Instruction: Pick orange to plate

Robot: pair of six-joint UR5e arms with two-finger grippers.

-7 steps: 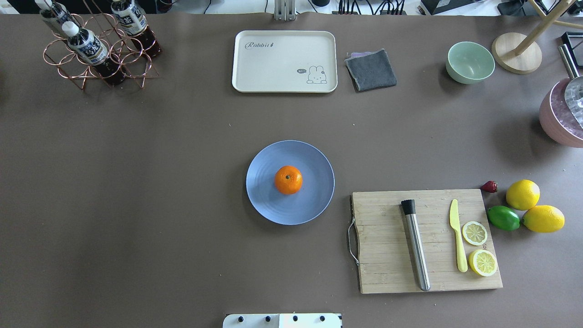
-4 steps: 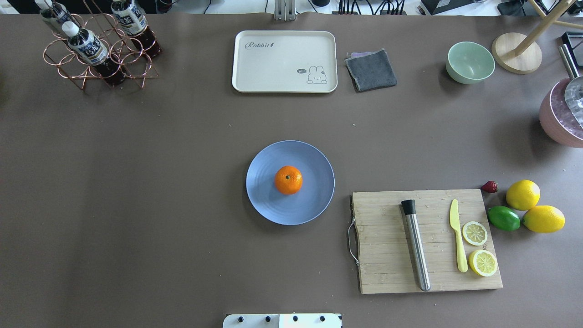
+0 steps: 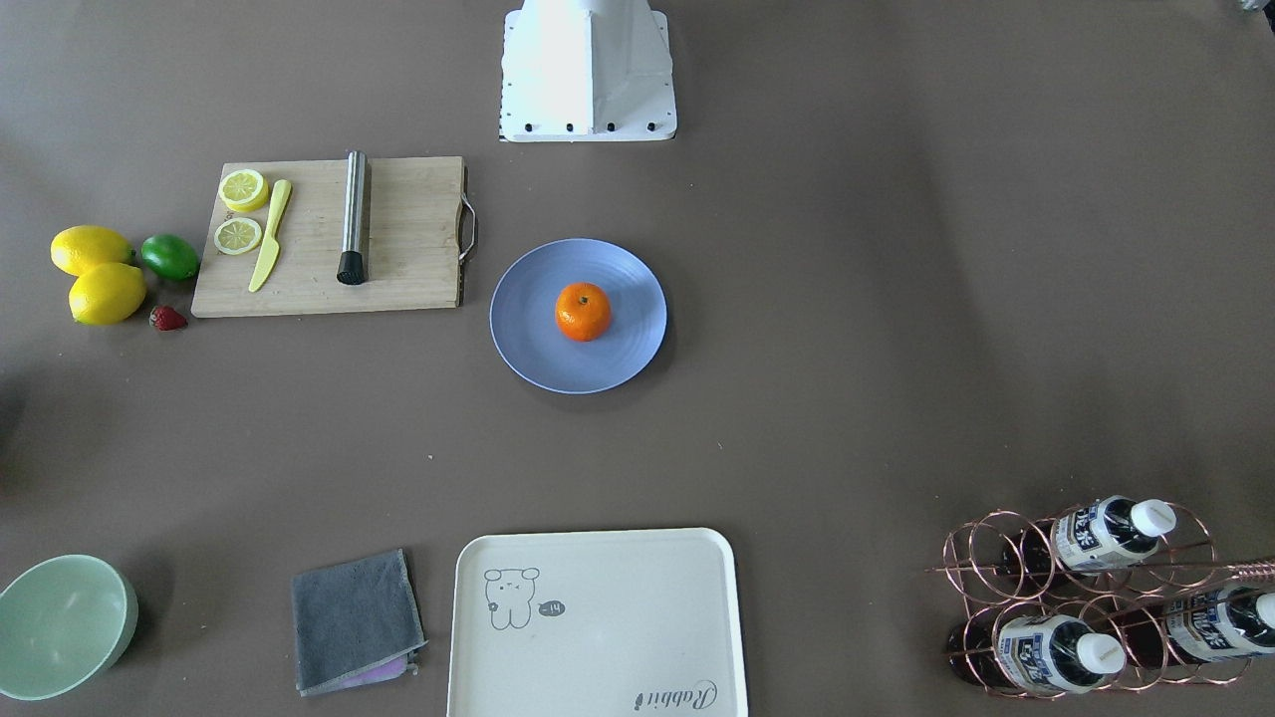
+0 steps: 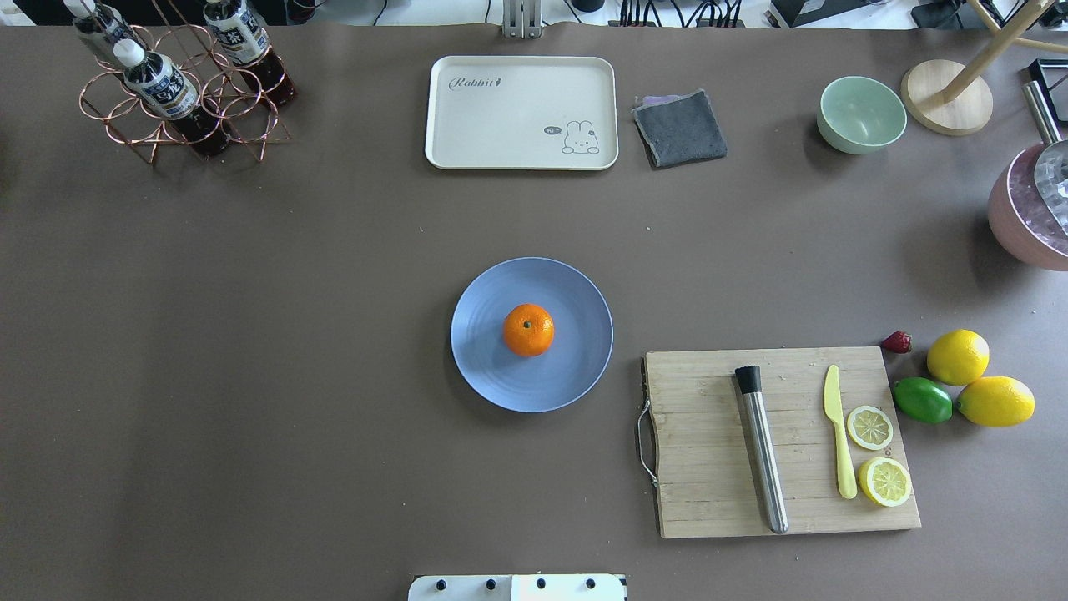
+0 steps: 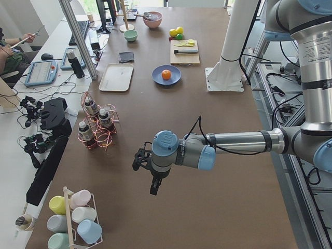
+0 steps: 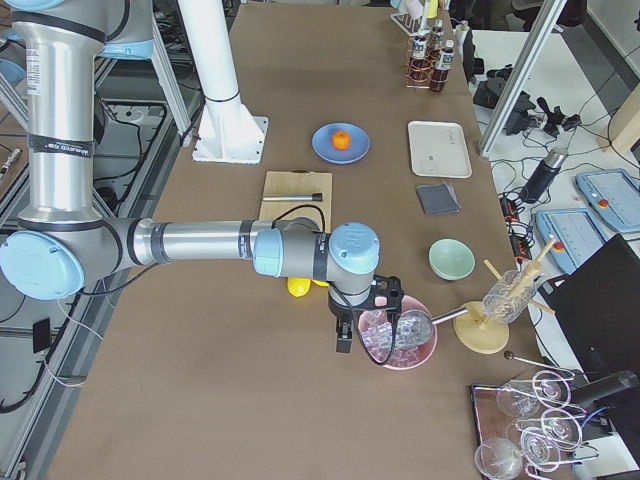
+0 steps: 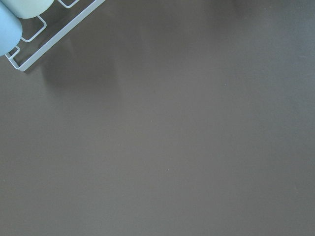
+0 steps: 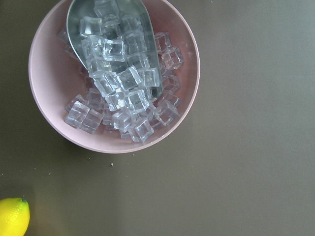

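left gripper (image 5: 154, 188): hangs over bare brown table, well apart from the plate; it shows only in the side view, so open or closed cannot be told.
right gripper (image 6: 345, 340): hangs above a pink bowl (image 8: 189, 98) of clear ice cubes (image 8: 123, 93) and a metal scoop (image 8: 81, 12); whether it is open or closed cannot be told either.
orange (image 4: 528, 330): small, round, bright orange, with dimpled skin and a tiny green stem dot on top; sits free at the middle of the plate.
plate (image 4: 567, 367): round, flat, matte light blue, with faint concentric rings.
cutting board (image 4: 709, 467): slatted pale wood with a wire handle, just beside the plate; carries a steel muddler (image 4: 761, 451) with a black cap, a yellow plastic knife (image 4: 838, 434) and two lemon slices (image 4: 870, 426).
fruit cluster: two glossy lemons (image 4: 957, 356), a lime (image 4: 922, 400) and a strawberry (image 4: 897, 341) beside the board.
tray (image 4: 517, 100): cream, rectangular, with rounded corners.
cloth (image 4: 680, 127): grey, folded, nappy.
green bowl (image 4: 861, 114): pale, smooth.
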